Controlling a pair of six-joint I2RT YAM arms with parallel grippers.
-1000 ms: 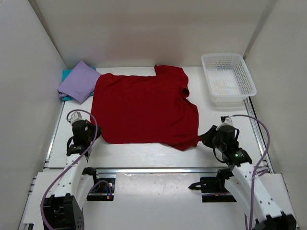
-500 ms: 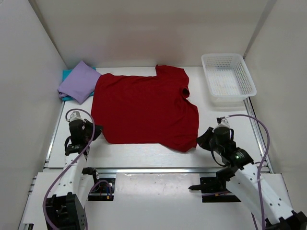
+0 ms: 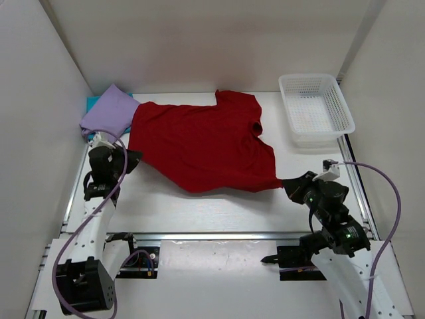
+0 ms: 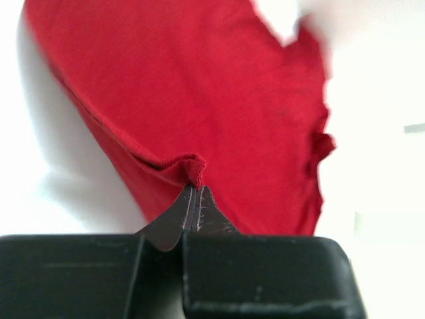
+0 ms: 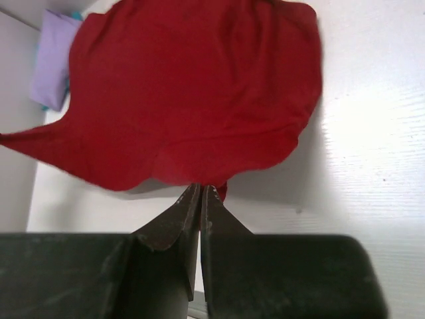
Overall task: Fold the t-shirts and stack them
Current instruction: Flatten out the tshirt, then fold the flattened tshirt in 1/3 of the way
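Note:
The dark red t-shirt (image 3: 202,143) lies spread across the middle of the table, its near edge lifted off the surface. My left gripper (image 3: 133,155) is shut on the shirt's near left corner (image 4: 189,166). My right gripper (image 3: 284,183) is shut on its near right corner (image 5: 219,188). The cloth (image 5: 192,100) hangs slack between the two held corners. A folded lavender t-shirt (image 3: 109,113) rests on a teal t-shirt (image 3: 91,104) at the far left corner.
A white mesh basket (image 3: 317,107) stands at the far right. White walls close in the table on the left, back and right. A metal rail (image 3: 212,234) runs along the near edge between the arm bases.
Both grippers have risen, lifting the red shirt's near edge off the table. The left moved toward the back, the right mostly straight up.

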